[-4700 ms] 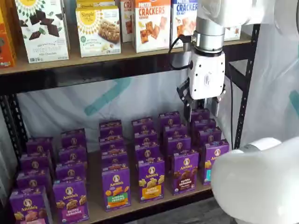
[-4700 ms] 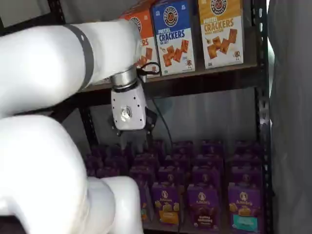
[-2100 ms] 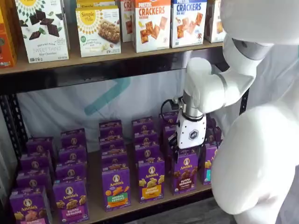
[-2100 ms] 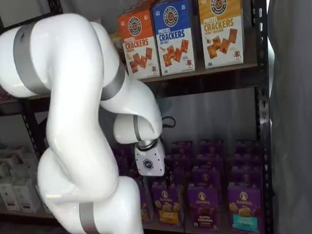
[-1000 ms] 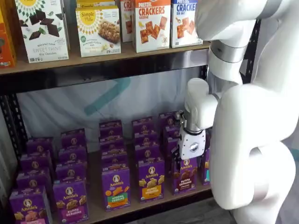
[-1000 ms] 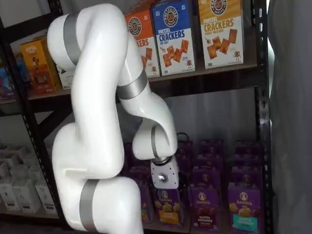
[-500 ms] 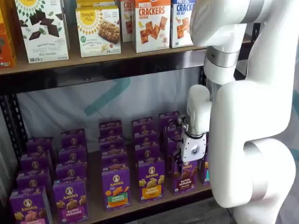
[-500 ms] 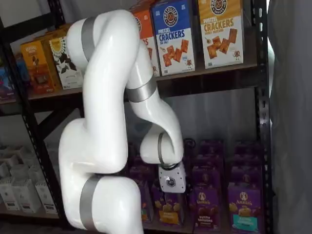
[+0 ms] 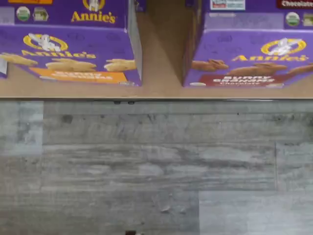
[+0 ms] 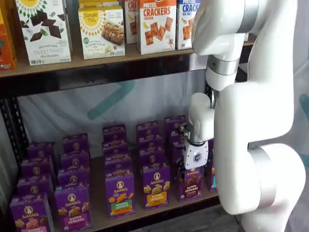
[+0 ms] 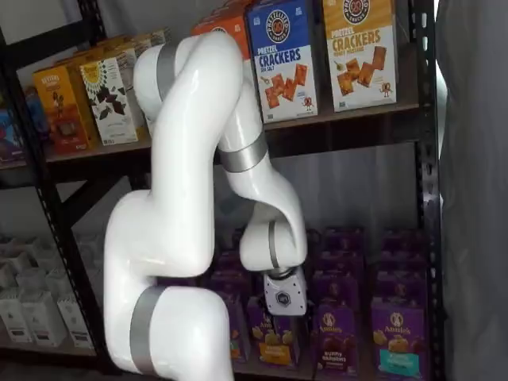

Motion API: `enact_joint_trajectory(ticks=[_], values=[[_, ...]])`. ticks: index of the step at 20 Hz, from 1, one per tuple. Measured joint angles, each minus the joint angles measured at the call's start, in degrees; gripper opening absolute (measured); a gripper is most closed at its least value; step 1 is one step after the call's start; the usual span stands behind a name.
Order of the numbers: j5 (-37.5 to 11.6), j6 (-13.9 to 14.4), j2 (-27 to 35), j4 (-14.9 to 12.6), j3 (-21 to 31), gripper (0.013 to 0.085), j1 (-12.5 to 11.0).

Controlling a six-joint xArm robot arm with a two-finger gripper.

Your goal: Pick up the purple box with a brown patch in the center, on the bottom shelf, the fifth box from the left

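My claw (image 10: 195, 169) hangs low at the front of the bottom shelf (image 10: 99, 220), in front of the gap between the orange-band box and the purple box (image 10: 191, 183) I want. That box stands in the front row. It has brown bunny cookies on its face and a dark red strip under them. My fingers are spread as wide as they go, and they hold nothing.

To do this part well, I think I should line up my claw over the top of the box, so one finger goes down each side. The wrist view shows the box (image 9: 244, 63) beside the orange-band box (image 9: 68, 54), with a bare strip of wood between them — a good place for one finger. The other side is tighter, I think. The teal-band box (image 11: 397, 337) stands just beside it there. I should go down slowly and straight, so I do not knock over a neighbor. Then I should squeeze before I lift.

Some things are hard to see. My black fingers are dark against the purple boxes in both shelf views, so I cannot pick out their tips well. My big white arm (image 10: 256, 121) hides most of the teal-band box in a shelf view. The wrist view shows none of my claw — just box fronts, the shelf edge and the grey floor (image 9: 146, 166).
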Motion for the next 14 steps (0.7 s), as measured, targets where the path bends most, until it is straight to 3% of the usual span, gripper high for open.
enact_joint_trajectory(ticks=[2, 7, 14], values=[[-0.8, 1.0, 1.8, -1.1, -1.7, 0.085, -0.1], [0.1, 0.1, 4.9, -0.1, -5.6, 0.085, 0.0], [2.9, -4.5, 10.0, 3.9, -13.2, 0.085, -0.6]])
